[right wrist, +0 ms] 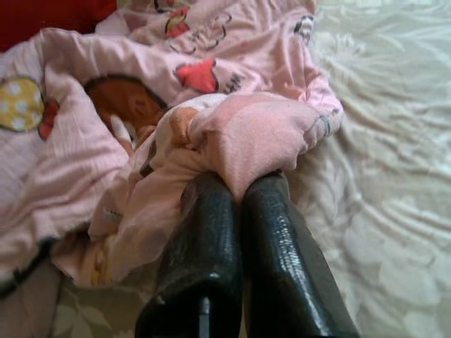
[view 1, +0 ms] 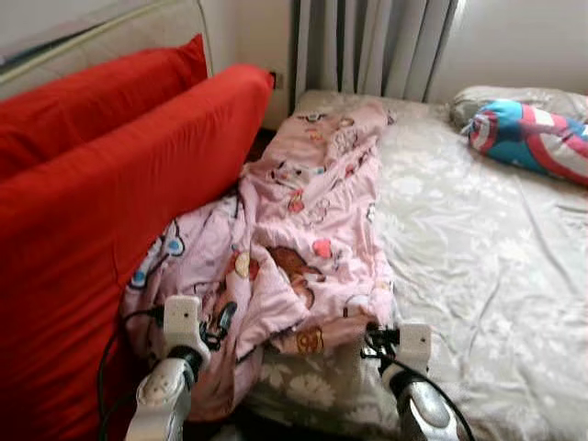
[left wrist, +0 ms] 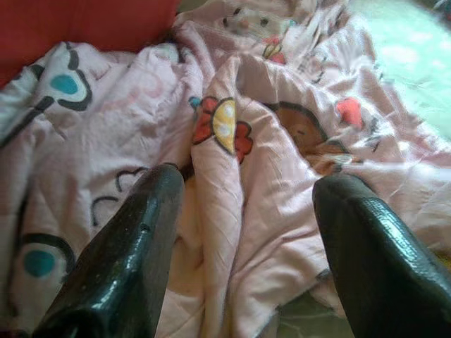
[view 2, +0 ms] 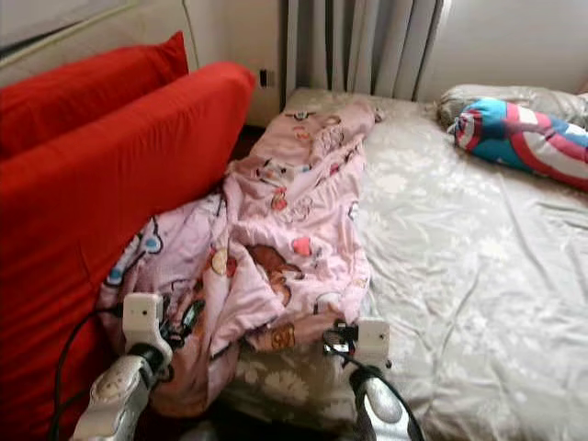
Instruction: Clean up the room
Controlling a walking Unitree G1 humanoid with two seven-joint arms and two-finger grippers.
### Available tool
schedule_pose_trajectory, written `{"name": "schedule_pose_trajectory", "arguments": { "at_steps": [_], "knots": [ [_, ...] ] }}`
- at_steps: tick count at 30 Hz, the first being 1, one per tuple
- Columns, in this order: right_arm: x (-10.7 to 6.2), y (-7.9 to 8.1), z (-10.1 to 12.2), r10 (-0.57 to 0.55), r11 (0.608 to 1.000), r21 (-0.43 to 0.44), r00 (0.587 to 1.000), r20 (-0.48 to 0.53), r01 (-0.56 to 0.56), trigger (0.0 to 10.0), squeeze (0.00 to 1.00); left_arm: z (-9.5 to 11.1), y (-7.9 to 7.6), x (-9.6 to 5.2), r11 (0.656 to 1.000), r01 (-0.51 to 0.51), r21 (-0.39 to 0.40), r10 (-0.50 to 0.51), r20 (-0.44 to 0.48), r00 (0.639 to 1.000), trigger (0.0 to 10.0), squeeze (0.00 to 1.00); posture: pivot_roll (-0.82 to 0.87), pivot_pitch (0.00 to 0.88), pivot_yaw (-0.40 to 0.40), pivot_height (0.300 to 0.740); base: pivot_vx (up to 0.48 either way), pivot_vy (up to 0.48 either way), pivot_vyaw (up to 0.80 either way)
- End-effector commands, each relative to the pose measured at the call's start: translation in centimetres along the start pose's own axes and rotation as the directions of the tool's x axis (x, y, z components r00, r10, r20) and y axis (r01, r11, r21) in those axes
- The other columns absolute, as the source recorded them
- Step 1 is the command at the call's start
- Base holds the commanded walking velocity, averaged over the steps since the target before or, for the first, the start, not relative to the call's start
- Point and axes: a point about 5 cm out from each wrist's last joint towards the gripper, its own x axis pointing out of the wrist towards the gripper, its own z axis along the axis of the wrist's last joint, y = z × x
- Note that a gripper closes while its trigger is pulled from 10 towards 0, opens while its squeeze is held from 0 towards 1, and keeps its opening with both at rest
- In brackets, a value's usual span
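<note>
Barely begun; the pink blanket (view 1: 303,230) lies crumpled across centre frame; right gripper (right wrist: 239,186) pinches its corner, left gripper (left wrist: 243,186) gapes wide over the folds.

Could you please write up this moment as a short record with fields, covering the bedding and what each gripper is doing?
setting: bed with pale floral sheet, curtains behind
blanket: pink cartoon-print blanket, crumpled in a long heap along the bed's left side
red cushions: red cushions standing along the robot's left
pillow: striped blue, red and white pillow at far right
left gripper: left gripper, jaws open around a blanket fold
right gripper: right gripper, jaws shut on the blanket's near edge
</note>
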Motion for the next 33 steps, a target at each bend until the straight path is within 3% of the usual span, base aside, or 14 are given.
{"name": "schedule_pose_trajectory", "arguments": {
  "at_steps": [1,7,17,33],
  "knots": [
    [0.1,-0.2,0.4,-0.009,1.000,-0.006,1.000,0.011,0.009,10.0,0.00,-0.7,0.6,-0.2,1.000,-0.012,0.029,0.013,-0.035,0.999,10.0,0.00,-0.01,0.017,-0.016,0.740,0.000,0.000,0.00],
    [0.3,-0.6,0.0,-0.035,0.999,-0.007,0.999,-0.026,0.034,10.0,0.00,-2.5,2.0,-0.8,0.998,-0.068,0.005,0.068,-0.114,0.991,10.0,0.00,0.00,0.019,-0.017,0.740,0.000,0.000,0.00],
    [0.4,-0.5,0.4,-0.033,0.999,0.008,0.999,-0.007,0.033,10.0,0.00,-7.1,4.1,-3.6,0.986,-0.164,0.016,0.159,-0.332,0.930,10.0,0.00,0.00,0.023,-0.023,0.740,0.000,0.000,0.00],
    [0.3,-0.3,-0.3,0.008,1.000,0.008,0.999,-0.045,-0.008,10.0,0.00,-11.1,3.9,-6.5,0.986,-0.134,0.094,0.164,-0.555,0.816,10.0,0.00,0.00,0.019,-0.023,0.740,0.000,0.000,0.00]
  ]
}}
